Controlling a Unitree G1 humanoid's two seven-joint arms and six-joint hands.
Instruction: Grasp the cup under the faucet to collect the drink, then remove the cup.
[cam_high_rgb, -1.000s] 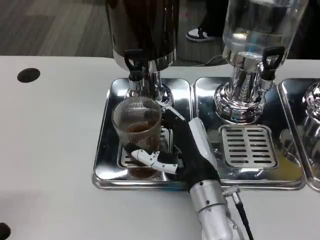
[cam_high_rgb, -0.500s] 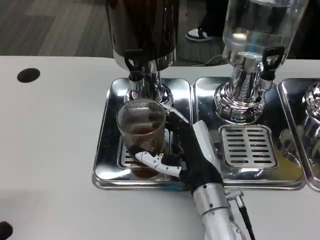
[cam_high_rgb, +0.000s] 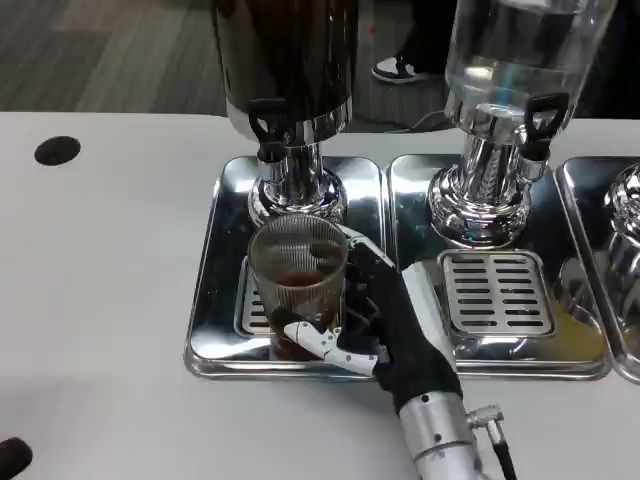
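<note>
Step in hand: the right hand (cam_high_rgb: 385, 325) gripped the ribbed clear cup (cam_high_rgb: 298, 285), which held a shallow layer of brown drink; removal seemed the stage reached.
Doing it well: the cup was best kept upright and drawn level toward the tray's front edge, slowly, so the drink did not slop, with a lift over the rim of the steel drip tray (cam_high_rgb: 215, 300).
Cup and hand: the cup stood over the tray's grate, just in front of the dark dispenser's faucet (cam_high_rgb: 268, 130); fingers wrapped its right side and lower front.
</note>
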